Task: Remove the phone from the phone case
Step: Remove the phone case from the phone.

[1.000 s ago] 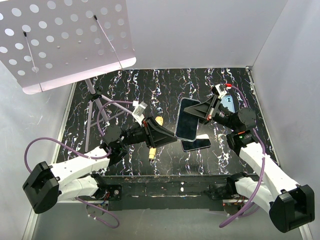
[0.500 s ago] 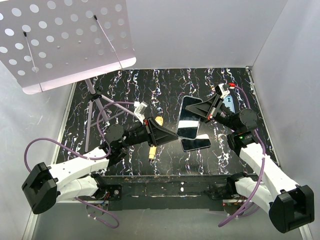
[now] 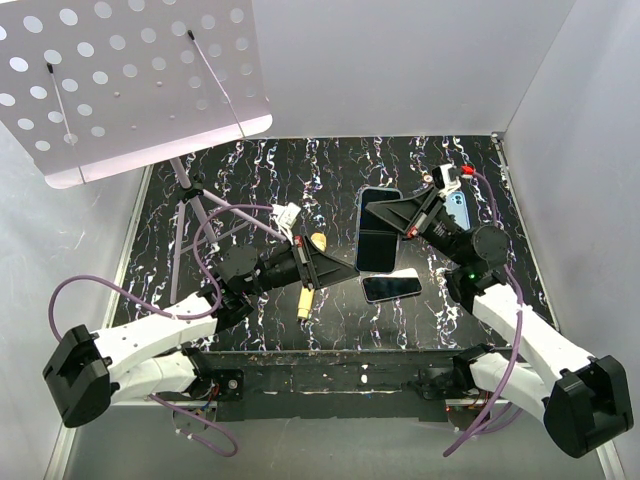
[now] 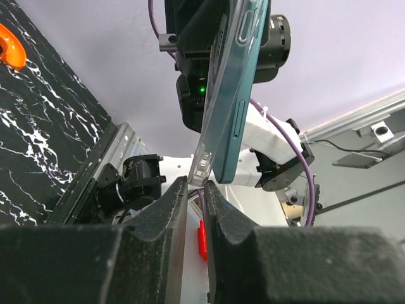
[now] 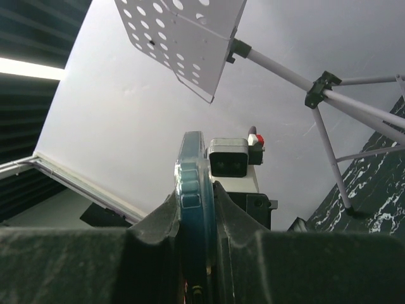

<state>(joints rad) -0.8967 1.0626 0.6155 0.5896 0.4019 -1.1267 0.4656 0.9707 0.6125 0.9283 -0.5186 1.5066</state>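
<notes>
Phone (image 3: 377,230) lifted higher, left tool (image 4: 195,187) seemingly closed

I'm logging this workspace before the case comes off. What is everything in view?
Teal phone in clear case: one, teal, held off the table, centre right.
Dark-screened phone: one, black, flat on the table nearer the arms.
Flat slab, phone or case: one, blue, on the table behind the right arm.
Small tool: one, yellow and orange, on the table by the left arm.
Perforated music stand: one, white, far left.
Marbled table: one, black, white veins.
Right gripper: one, black, shut on the phone.
Left gripper: one, black, shut at the case's corner; grip unclear.
</notes>
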